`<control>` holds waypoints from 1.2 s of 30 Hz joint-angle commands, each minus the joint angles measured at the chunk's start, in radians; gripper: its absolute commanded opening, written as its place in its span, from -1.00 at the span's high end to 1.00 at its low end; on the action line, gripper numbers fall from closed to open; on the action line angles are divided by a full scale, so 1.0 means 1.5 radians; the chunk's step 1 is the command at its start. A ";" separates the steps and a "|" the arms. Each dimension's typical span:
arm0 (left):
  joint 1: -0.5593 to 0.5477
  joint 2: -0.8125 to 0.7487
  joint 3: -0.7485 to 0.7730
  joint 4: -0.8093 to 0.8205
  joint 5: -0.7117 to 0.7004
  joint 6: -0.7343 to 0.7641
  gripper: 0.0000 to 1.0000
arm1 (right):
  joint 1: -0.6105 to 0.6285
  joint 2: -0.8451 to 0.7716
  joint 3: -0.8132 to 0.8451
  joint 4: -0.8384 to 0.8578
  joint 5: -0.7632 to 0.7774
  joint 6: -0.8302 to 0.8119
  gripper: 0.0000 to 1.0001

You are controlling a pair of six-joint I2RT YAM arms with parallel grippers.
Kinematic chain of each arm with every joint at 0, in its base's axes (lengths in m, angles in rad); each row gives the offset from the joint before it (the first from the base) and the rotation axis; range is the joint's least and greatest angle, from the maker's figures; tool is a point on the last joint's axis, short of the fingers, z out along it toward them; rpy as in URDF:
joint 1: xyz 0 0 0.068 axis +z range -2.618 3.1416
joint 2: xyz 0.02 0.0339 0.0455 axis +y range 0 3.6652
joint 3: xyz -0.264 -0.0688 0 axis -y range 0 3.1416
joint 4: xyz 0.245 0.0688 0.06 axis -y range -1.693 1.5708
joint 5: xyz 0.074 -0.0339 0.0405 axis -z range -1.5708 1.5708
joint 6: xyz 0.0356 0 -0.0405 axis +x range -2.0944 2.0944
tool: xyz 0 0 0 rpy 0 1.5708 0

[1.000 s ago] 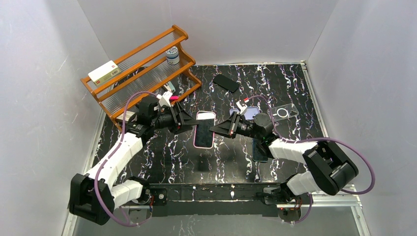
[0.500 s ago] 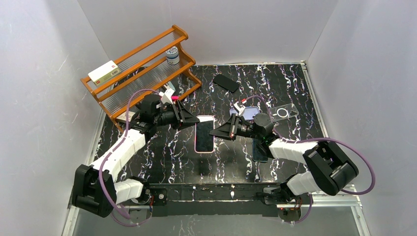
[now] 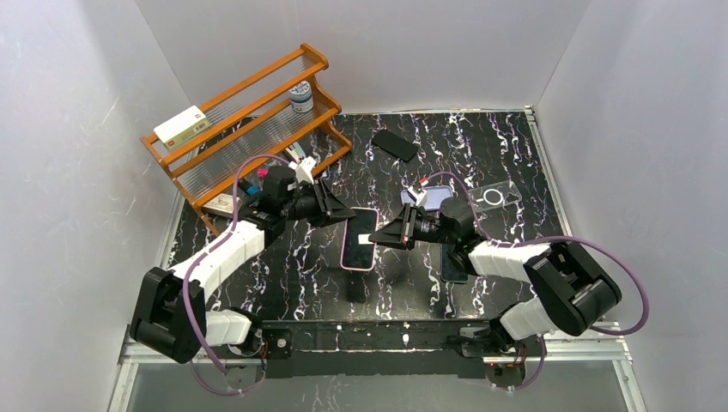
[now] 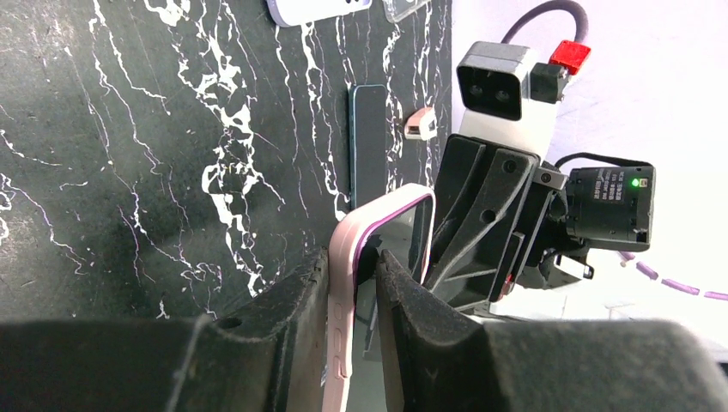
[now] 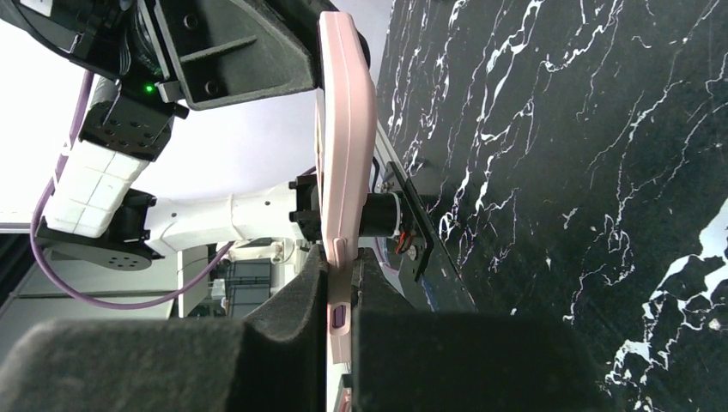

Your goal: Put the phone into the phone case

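Mid-frame above the tabletop point(image 3: 515, 154), left tool point(image 3: 347, 215) and right tool point(image 3: 374, 237) both clamp the pink case point(image 3: 359, 240).

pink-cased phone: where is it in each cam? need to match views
Top external: pink-cased phone at centre, between both grippers.
Left wrist: lower centre, pink edge between the left fingers.
Right wrist: centre-left, upright pink edge rising from the right fingers.
Shared landmark: black marbled tabletop.

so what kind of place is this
Probably a lab test cell for robot handling: plain white walls box in a black marbled tabletop, with two arms bolted at its edge and a wooden rack of props.
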 commanded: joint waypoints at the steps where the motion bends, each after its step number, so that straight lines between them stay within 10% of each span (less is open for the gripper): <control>1: -0.035 -0.007 -0.014 -0.015 -0.019 0.000 1.00 | 0.009 0.002 0.013 0.106 -0.019 -0.006 0.97; 12: -0.042 -0.005 0.014 -0.110 -0.090 0.052 1.00 | 0.009 -0.042 -0.012 0.039 0.020 -0.056 0.97; 18: -0.042 -0.028 0.006 -0.024 -0.023 0.002 0.12 | 0.005 -0.058 -0.025 0.100 -0.007 -0.051 0.97; 25: -0.042 -0.045 -0.006 0.055 0.016 -0.038 -0.19 | -0.021 -0.068 -0.038 0.198 -0.073 0.001 0.97; 28: -0.042 -0.044 -0.005 0.070 0.023 -0.052 0.00 | -0.024 -0.072 -0.037 0.207 -0.087 0.011 0.97; 33: -0.042 -0.040 0.005 0.035 0.004 -0.043 0.97 | -0.030 -0.081 -0.041 0.193 -0.085 0.009 0.97; 36: -0.042 -0.044 0.009 0.008 -0.012 -0.033 1.00 | -0.030 -0.090 -0.040 0.161 -0.078 -0.002 0.97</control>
